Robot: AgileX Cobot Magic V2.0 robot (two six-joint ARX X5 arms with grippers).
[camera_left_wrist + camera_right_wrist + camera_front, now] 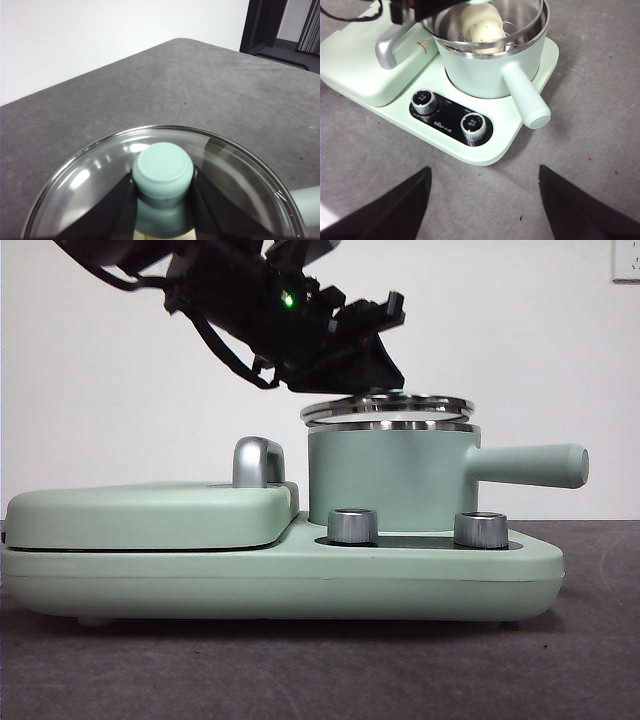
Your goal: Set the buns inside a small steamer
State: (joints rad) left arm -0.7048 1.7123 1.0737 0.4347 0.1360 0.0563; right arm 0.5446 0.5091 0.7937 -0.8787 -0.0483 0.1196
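Note:
The small steamer (pixel 390 475) is a mint-green pot with a steel rim and a long side handle (pixel 530 465), standing on the right of a mint-green cooker base. My left gripper (pixel 375 350) comes down from the upper left. It is shut on the green knob (pixel 163 170) of the glass lid (pixel 390 406). The lid hangs slightly tilted just over the rim. In the right wrist view a pleated bun with green flecks (pixel 482 31) lies inside the pot (pixel 485 70). A smoother white shape behind it is partly hidden. My right gripper (pixel 482 200) is open above the table in front of the cooker.
The flat mint-green griddle (pixel 150 515) with a silver handle (pixel 258 462) takes the left half of the base. Two steel dials (pixel 352 526) (pixel 480 530) sit on the front panel. The dark grey table (pixel 600 125) surrounds the cooker.

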